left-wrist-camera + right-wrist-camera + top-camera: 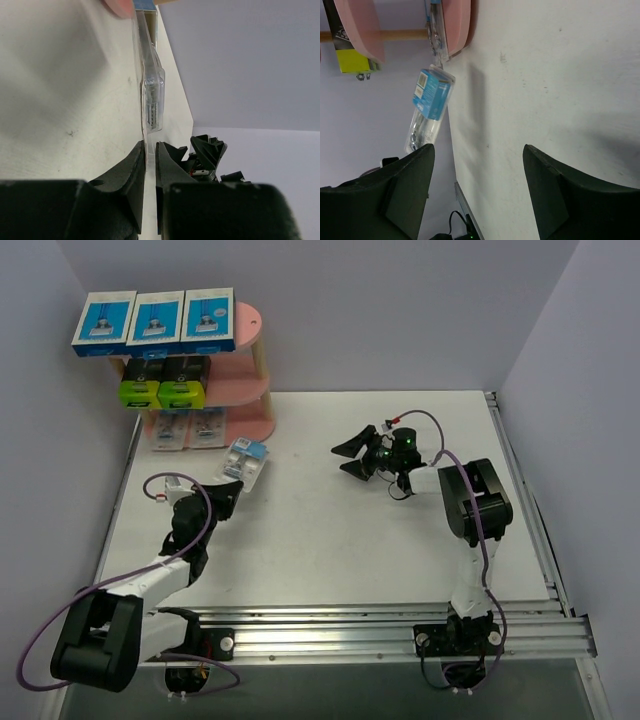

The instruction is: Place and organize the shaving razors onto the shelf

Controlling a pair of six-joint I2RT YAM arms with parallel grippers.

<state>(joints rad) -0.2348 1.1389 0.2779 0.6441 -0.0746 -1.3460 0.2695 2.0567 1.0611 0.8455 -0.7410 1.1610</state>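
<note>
top external shows you the pink three-tier shelf [250, 390] at the far left corner of the table [330, 530]. its top board carries three blue-and-white boxes [155, 320] side by side, each with a razor pictured on the front; the print on them is too small to read. on the middle board sit two black boxes [162, 382] with lime-green ends, touching each other. on the bottom board lie clear blister packs [188, 428] with blue cards, their lettering again too fine to make out. just in front of the shelf's right side, your left gripper [230, 490] holds one more blister pack [246, 459]. in the left wrist view its two fingers are pressed almost together on the thin clear edge of the pack, and the razor's bubble stands out beyond the tips. from the right wrist camera you see that pack tilted and raised off the table, close to the bottom board's rim. its blue card shows a small pale panel whose writing you cannot read. your right gripper [358, 456] hangs over the middle of the table, well apart from the shelf, jaws spread wide with nothing between them.
</note>
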